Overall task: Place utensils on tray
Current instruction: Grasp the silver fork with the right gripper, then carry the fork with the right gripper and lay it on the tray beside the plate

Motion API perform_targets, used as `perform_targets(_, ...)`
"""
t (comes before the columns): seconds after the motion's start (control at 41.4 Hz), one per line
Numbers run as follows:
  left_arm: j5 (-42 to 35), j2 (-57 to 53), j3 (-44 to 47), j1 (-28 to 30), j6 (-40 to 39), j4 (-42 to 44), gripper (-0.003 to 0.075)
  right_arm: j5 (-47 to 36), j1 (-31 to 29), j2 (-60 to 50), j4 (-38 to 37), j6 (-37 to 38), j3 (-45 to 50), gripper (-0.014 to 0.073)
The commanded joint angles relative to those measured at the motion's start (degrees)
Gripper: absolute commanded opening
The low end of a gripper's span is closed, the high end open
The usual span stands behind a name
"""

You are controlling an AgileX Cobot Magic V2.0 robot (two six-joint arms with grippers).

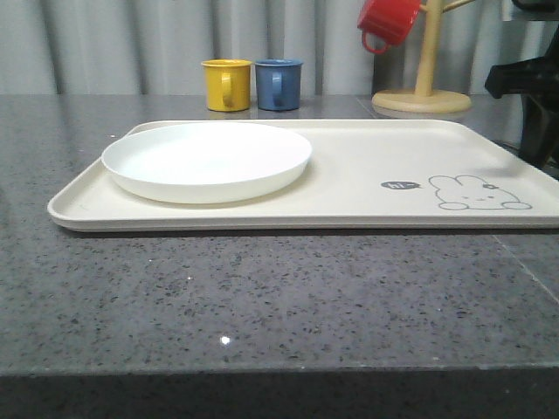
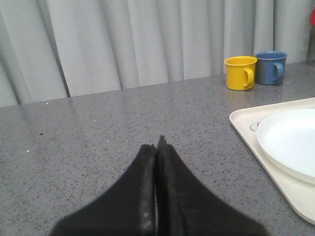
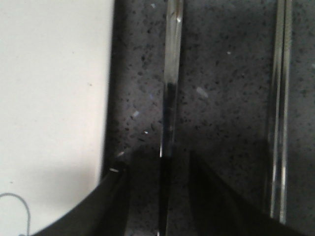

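Front view is showing the cream tray lying flat on the grey speckled worktop, with the round white plate sitting on its left part, toward nine o'clock from the tray's middle. A line-drawn rabbit is sitting near the tray's right front corner. Beyond the tray, at about twelve o'clock, a yellow mug and a blue mug are standing just beside each other (handles facing the camera), and at about one o'clock a red mug is hanging on a wooden mug stand.

Left wrist view is showing the left gripper hovering over bare worktop, its dark jaws pressed together with nothing between them; the tray's edge and the plate are lying off to one side, well apart from it.

Right wrist view is showing the right gripper low over the worktop just beside the tray's rim. Its jaws are standing apart, straddling one thin shiny metal utensil that is lying on the worktop alongside the rim; whether they are touching it I cannot tell. A second thin metal utensil is lying roughly parallel, farther from the tray. Both are resting off the tray.
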Motion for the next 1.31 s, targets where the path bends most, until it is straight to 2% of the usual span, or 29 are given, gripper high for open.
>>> perform_targets(0.0,-4.6,0.6,-1.6,-0.5,-0.3,-0.6,-0.0019,-1.9,0.0,-1.0,0.0,-0.2,-1.9,0.0314)
perform_targets(0.097,-4.6,0.6,-1.6,-0.5,-0.3,-0.6,-0.0019,-1.7,0.0,-0.9,0.0,-0.2,-1.9,0.0286)
perform_targets(0.169,-4.6,0.6,-1.6,-0.5,-0.3,-0.6,-0.0019,-1.4,0.0,-0.9,0.0,-0.2,-1.9,0.0205)
perform_targets(0.29,-4.6,0.6,-1.6,-0.5,-0.3,-0.6,-0.0019,-0.5,0.0,-0.9,0.0,-0.2,-1.9,0.0014)
perform_targets(0.363,-4.6,0.6,-1.6,-0.5,-0.3,-0.6,-0.0019,0.0,-0.2,-1.0,-0.3,-0.2,-1.9,-0.005)
perform_targets(0.556,-4.6,0.6,-1.6,-0.5,-0.3,-0.6,-0.0019,0.2,-0.2,-3.8,-0.9,0.4,-2.0,-0.0049)
perform_targets(0.701,-4.6,0.6,-1.6,-0.5,-0.3,-0.6,-0.0019,2.1,1.2,-7.2,-4.7,7.7,-3.8,-0.0051)
perform_targets(0.87,-4.6,0.6,-1.6,-0.5,-0.3,-0.6,-0.0019,6.4,7.2,-7.3,-9.4,12.4,-8.2,-0.0051)
perform_targets(1.112,-4.6,0.6,-1.6,-0.5,-0.3,-0.6,-0.0019,8.7,17.9,-1.8,-9.5,19.0,-14.9,-0.0051)
perform_targets(1.282,-4.6,0.6,-1.6,-0.5,-0.3,-0.6,-0.0019,9.0,23.2,2.7,-9.4,23.6,-19.7,-0.0051)
